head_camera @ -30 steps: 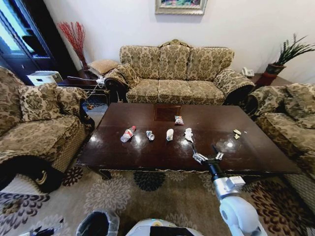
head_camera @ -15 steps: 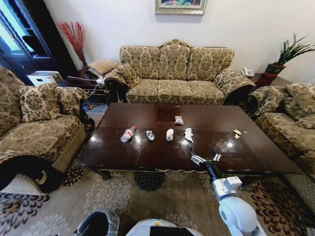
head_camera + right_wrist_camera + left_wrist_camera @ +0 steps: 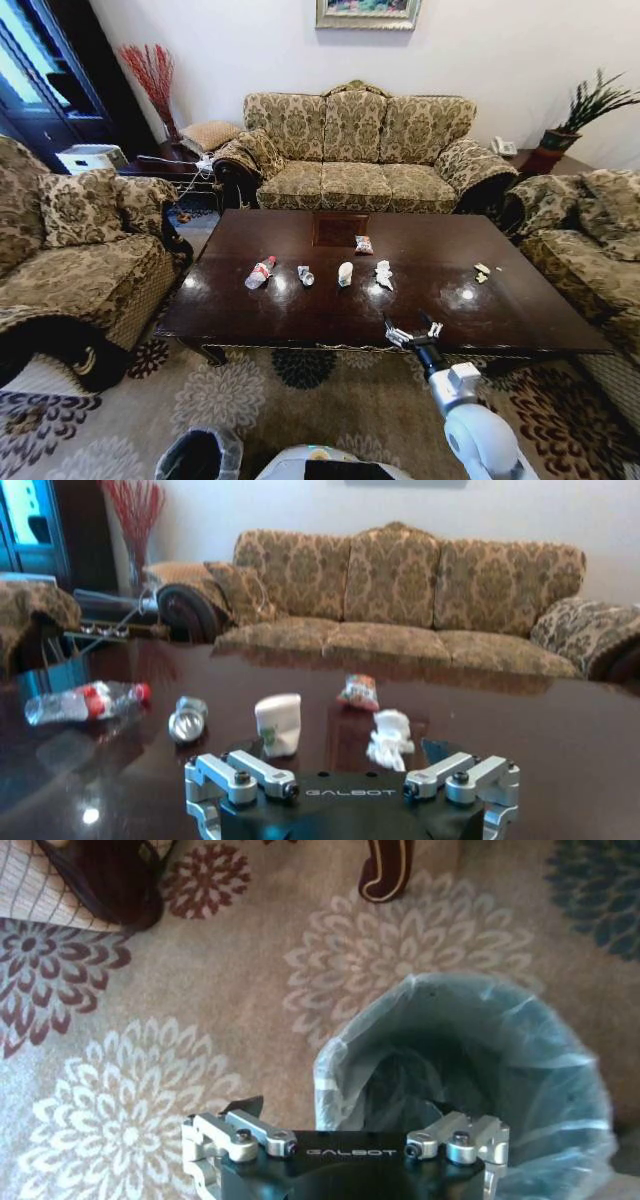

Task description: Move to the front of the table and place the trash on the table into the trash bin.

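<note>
Glossy wood: the table [image 3: 300, 310] is dark and mirror-like, so a low approach could skid a piece away instead of catching it.
Bin: the trash bin [image 3: 198, 455] stands on the carpet at the near left, well apart from the litter; a piece carried that far could slip out on the way, and its loose liner (folded over the rim) could snag.
Left gripper: the left gripper [image 3: 345, 1129] hangs beside the bin, fingers spread and empty.
Bottle: the clear bottle [image 3: 260, 271] lies on its side at the left of the row and would likely roll if nudged.
Small pieces: the crushed can [image 3: 305, 275], white cup [image 3: 345, 273], tissue [image 3: 384, 274] and wrapper [image 3: 364, 244] sit close together mid-table; a wide grab may knock a neighbour.
Scraps: the yellowish scraps [image 3: 481, 271] lie far right, apart from the rest, easy to miss.
Right gripper: the right gripper [image 3: 411, 331] hovers at the near edge, released, nothing held.
Writing: "GALBOT" on both wrist housings; the bottle label cannot be read.
</note>
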Robot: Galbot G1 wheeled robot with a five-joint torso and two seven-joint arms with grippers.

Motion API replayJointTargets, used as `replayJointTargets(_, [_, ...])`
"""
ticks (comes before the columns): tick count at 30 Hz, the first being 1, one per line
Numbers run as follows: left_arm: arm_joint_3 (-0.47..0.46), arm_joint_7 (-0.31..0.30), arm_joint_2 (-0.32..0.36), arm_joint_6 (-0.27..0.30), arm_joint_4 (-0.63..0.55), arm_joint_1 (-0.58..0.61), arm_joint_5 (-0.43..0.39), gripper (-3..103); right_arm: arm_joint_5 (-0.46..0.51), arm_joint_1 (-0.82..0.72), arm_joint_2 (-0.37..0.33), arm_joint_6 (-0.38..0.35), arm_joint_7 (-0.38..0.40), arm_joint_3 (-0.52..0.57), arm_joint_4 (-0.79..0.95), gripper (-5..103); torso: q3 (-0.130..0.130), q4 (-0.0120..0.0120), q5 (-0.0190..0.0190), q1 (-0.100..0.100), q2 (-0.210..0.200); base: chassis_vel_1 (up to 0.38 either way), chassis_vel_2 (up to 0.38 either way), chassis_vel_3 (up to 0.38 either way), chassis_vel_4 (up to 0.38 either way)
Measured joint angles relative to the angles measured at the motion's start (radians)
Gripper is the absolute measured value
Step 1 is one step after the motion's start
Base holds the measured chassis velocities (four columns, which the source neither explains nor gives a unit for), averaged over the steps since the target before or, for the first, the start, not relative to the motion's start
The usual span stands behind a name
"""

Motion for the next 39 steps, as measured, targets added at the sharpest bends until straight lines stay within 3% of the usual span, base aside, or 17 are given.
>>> replayJointTargets(14, [0.069, -0.034, 0.058, -0.055, 0.287, -0.181, 0.055, 103, 0.005, -0.080, -0.021, 0.001, 0.015, 0.066, 0.009, 100, 0.000, 0.0000, -0.0001, 0.000, 0.000, 0.000, 0.000, 0.000, 0.000])
replayJointTargets(17, [0.079, -0.091, 0.074, -0.110, 0.415, -0.266, 0.103, 98, 0.008, -0.081, -0.021, 0.001, 0.017, 0.077, 0.000, 100, 0.000, 0.0000, -0.0003, 0.000, 0.000, 0.000, 0.000, 0.000, 0.000])
replayJointTargets(26, [0.103, -0.095, 0.110, -0.131, 0.583, -0.396, 0.126, 96, 0.009, -0.094, -0.016, 0.004, 0.018, 0.104, -0.008, 100, 0.000, -0.0001, 0.0000, 0.000, 0.000, 0.000, 0.000, 0.000, 0.000])
replayJointTargets(31, [0.103, -0.081, 0.122, -0.136, 0.656, -0.441, 0.148, 86, 0.009, -0.100, -0.013, 0.007, 0.018, 0.119, -0.010, 100, 0.000, -0.0001, -0.0004, 0.000, 0.000, 0.000, 0.000, 0.000, 0.000])
replayJointTargets(35, [0.103, -0.059, 0.132, -0.146, 0.697, -0.457, 0.153, 64, 0.009, -0.103, -0.003, 0.009, 0.018, 0.124, -0.015, 100, 0.000, 0.0000, -0.0002, 0.000, 0.000, 0.000, 0.000, 0.000, 0.000])
replayJointTargets(39, [0.103, -0.045, 0.132, -0.146, 0.703, -0.458, 0.155, 58, 0.006, -0.103, 0.007, 0.011, 0.018, 0.122, -0.017, 100, 0.000, -0.0001, -0.0005, 0.000, 0.000, 0.000, 0.000, 0.000, 0.000])
